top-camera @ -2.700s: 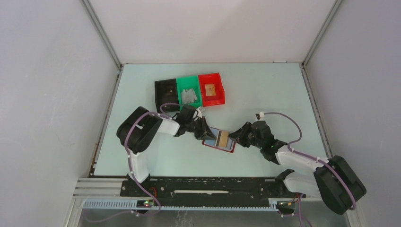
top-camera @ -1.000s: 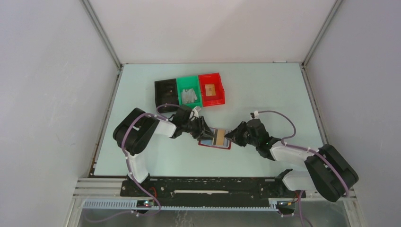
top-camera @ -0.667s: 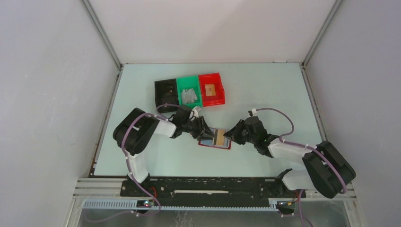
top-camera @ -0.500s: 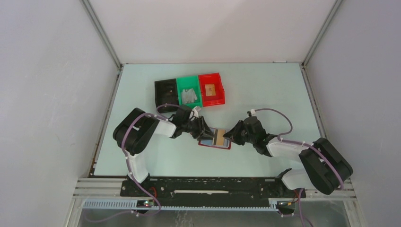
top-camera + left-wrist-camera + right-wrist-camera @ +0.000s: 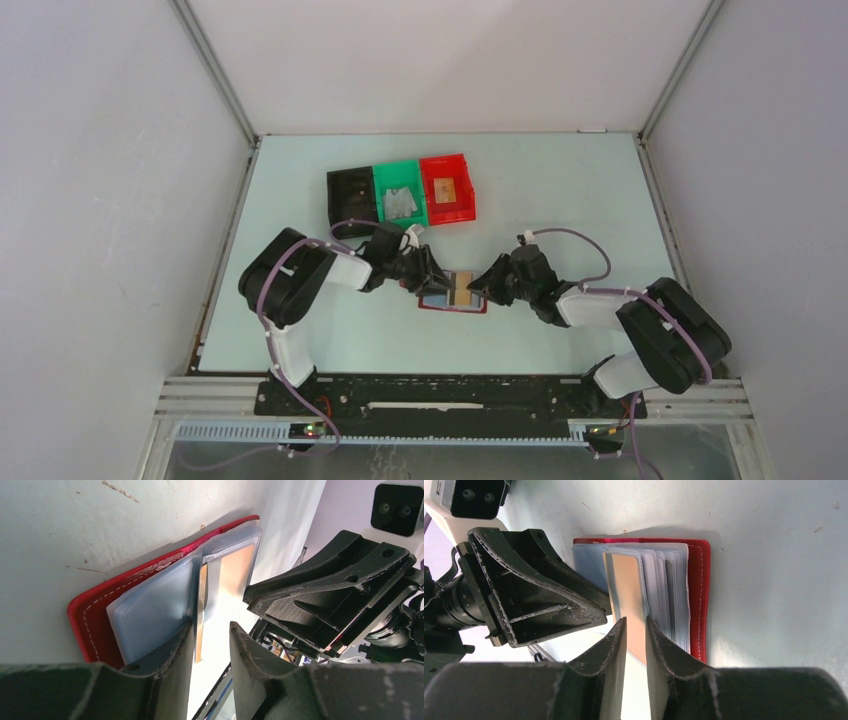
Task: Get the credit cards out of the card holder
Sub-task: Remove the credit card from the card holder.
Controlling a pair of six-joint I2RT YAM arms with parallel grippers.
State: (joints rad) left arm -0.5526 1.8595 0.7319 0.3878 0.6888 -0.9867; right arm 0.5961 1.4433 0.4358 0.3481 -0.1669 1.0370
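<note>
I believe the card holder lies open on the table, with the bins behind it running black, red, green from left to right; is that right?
Not quite: the top view shows black bin, green bin, then red bin from left to right. The card holder does lie open on the table.

Near end of tan card (image 5: 626, 585) hidden behind right hand (image 5: 635, 625), green bin (image 5: 398, 167) contents indistinct

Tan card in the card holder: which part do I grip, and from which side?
Probably its near end, facing the right gripper: the tan card lies face up in one of the card holder's clear sleeves. Come in from the right arm's side.
</note>
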